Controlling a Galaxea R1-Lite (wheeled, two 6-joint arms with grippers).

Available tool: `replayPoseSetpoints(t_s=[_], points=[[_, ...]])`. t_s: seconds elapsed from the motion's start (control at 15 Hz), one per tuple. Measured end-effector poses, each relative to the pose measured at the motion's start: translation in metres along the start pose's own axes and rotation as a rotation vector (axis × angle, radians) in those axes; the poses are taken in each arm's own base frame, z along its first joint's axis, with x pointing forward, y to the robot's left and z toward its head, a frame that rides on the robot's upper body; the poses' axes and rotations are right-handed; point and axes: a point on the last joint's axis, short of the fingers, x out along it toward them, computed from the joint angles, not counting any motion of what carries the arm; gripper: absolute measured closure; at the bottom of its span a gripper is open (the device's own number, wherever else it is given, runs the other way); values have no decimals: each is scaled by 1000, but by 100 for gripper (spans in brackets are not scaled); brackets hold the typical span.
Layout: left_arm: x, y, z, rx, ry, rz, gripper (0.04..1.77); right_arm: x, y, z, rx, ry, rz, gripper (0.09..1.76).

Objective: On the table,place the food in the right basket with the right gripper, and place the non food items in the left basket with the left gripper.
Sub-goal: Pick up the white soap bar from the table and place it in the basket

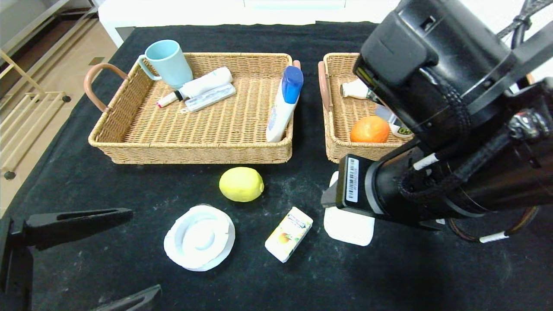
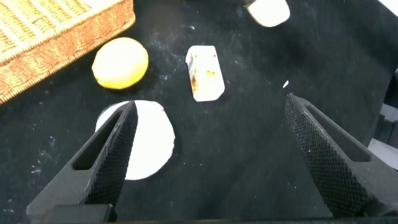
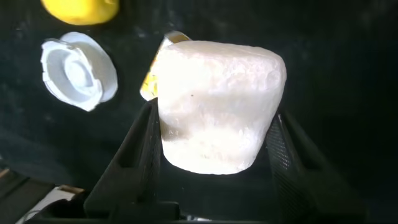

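My right gripper is low over the table's front right, its fingers closed against both sides of a white bread-like block, which also shows under the right wrist in the head view. A lemon, a small juice box and a white round lid lie on the black table. My left gripper is open and empty at the front left, just left of the lid. The left basket holds a cup, tubes and a bottle. The right basket holds an orange.
The right arm hides much of the right basket. The blue-capped bottle leans on the left basket's right wall. The table's left edge meets wooden flooring with a rack.
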Motion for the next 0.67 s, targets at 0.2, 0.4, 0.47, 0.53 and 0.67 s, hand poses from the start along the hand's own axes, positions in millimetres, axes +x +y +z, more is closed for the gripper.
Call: replayPoseSetpoints(t_s=[0.2, 0.4, 0.47, 0.53, 0.67], points=[[-3, 0, 3, -1, -10, 2, 9, 12, 21, 0, -105, -96, 38, 80], [-6, -1, 8, -1, -29, 8, 9, 16, 37, 0, -198, -163, 115, 80], [-7, -1, 9, -3, -35, 9, 9, 17, 43, 1, -230, -193, 144, 80], [-8, -1, 11, -9, -40, 11, 9, 19, 48, 2, -251, -227, 162, 80], [-10, 1, 16, -16, -48, 50, 9, 26, 58, 6, -289, -298, 205, 80]])
